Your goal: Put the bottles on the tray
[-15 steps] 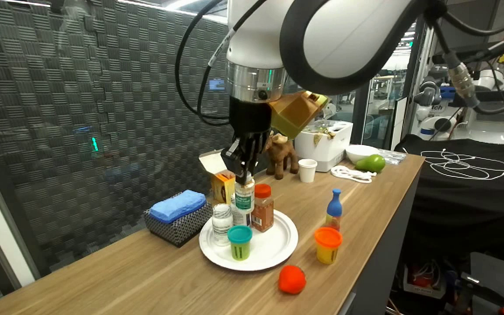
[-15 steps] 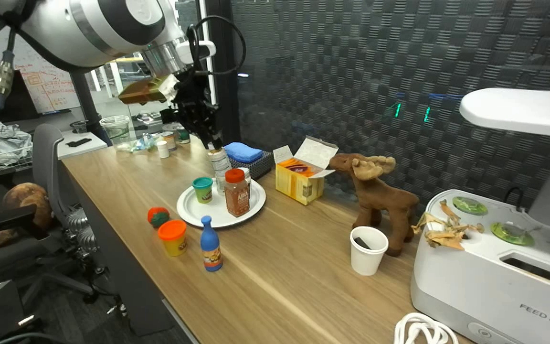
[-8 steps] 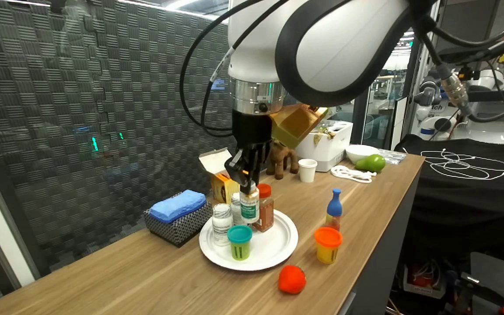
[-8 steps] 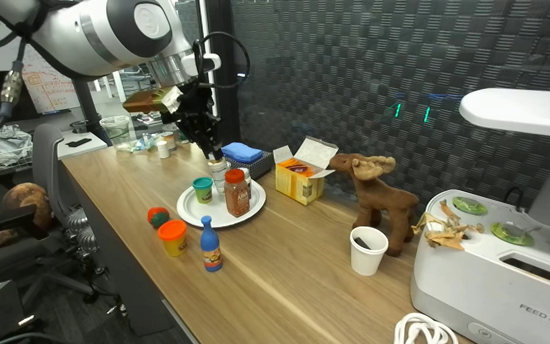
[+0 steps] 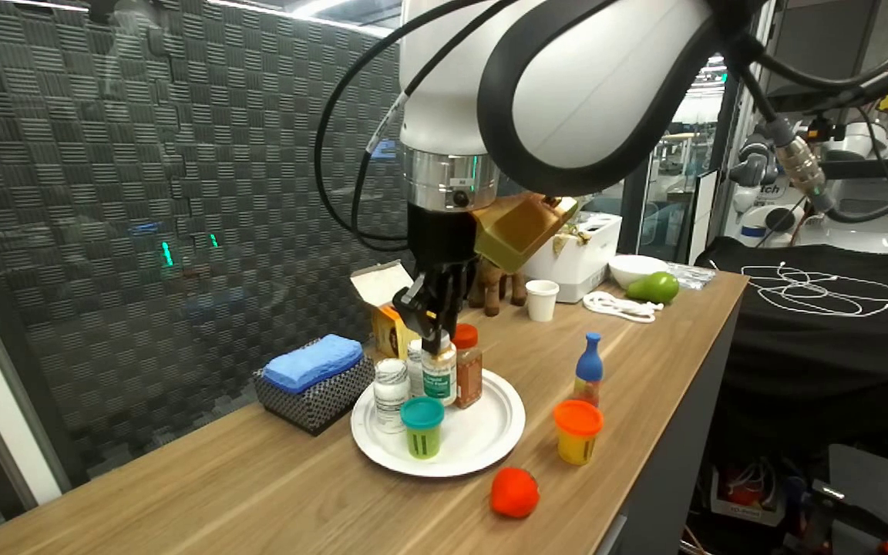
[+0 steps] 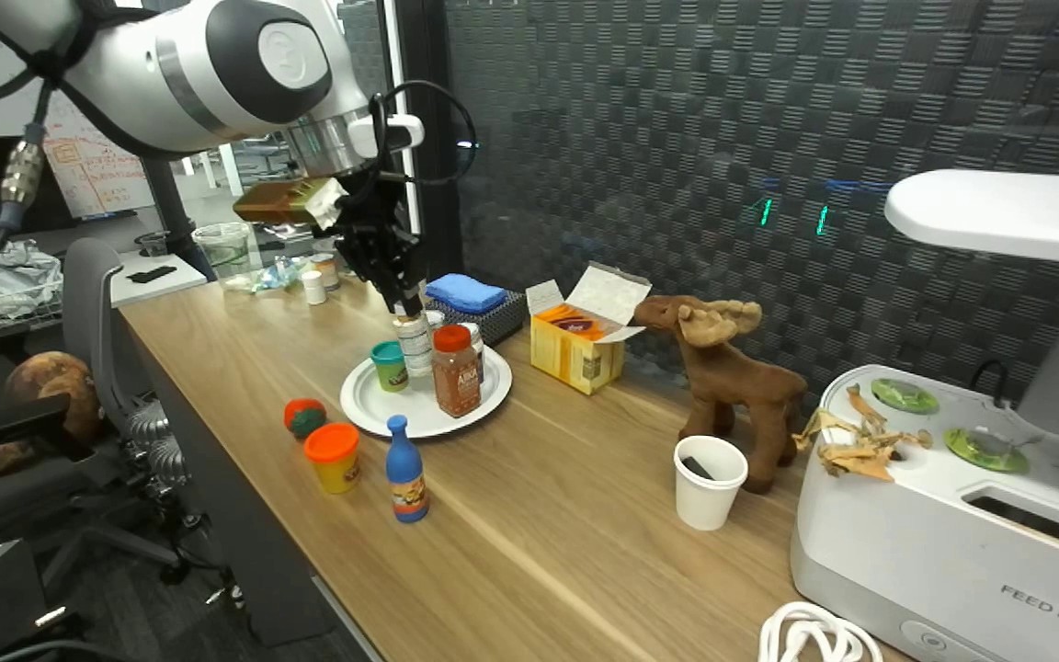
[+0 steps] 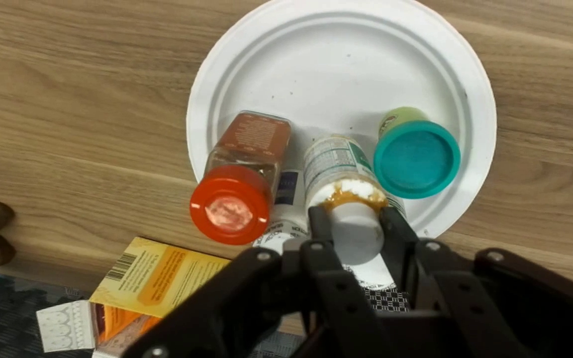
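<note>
A small white plastic bottle (image 5: 439,378) with a green-and-white label is nearly upright over the round, flat white plate (image 5: 482,428); whether its base touches, I cannot tell. The jaws are narrow, clamped on either side of its white cap (image 7: 357,233).

The wrist view shows amber residue (image 7: 334,200) just below that cap. An exterior view shows a white plastic jar (image 5: 391,397) near the plate's edge and a second white bottle (image 5: 415,378) partly hidden behind the held one. The green side of a red, ball-like object (image 6: 305,416) shows in an exterior view.

Crowding the held bottle on the plate are a green tub (image 7: 417,159) with a teal lid and a clear, red-capped jar (image 7: 254,136) with a reddish-brown label. Off the plate stand a yellow tub (image 6: 336,471) with an orange lid and a slim blue bottle (image 6: 406,471). Farther off are a yellow carton (image 6: 571,354) with raised flaps, a white paper cup (image 6: 707,496) and a brown plush moose (image 6: 736,382), its upper part covered in an exterior view by a gold-coloured block (image 5: 521,231).

The counter (image 5: 243,486) is wood-grained; dark, textured panels (image 5: 182,139) rise behind it, and a grey chair (image 6: 90,303) stands alongside.
</note>
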### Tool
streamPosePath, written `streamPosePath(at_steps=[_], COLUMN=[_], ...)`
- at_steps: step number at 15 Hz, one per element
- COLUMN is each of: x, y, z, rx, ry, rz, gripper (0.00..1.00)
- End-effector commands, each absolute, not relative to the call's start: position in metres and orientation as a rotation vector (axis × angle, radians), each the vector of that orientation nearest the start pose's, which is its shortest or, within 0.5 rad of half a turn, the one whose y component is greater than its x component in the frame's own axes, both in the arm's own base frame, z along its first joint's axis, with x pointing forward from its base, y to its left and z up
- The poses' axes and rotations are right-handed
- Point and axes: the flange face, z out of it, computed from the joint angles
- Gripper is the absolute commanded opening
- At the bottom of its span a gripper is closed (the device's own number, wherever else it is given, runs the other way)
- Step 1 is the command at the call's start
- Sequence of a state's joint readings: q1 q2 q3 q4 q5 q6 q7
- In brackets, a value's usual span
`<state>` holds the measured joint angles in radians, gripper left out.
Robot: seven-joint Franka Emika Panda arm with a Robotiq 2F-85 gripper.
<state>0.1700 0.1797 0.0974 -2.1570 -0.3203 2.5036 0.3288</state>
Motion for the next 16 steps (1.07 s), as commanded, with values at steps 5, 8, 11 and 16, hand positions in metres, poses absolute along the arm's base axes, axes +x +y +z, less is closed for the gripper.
streamPosePath(at_steps=[5,8,11,16], x=[0.558,0.56,0.562,0.569], y=[0.156,0.155,0.152,0.147], z=[0.329,0.328,0.324,0.316], rx=[-3.228,-3.218,-3.213,-3.191], ry=[-0.286,-0.276,-0.26,-0.188], rz=[-0.375,-0.38,-0.377,-0.336], gripper=[0.11,0.1,0.1,0.1])
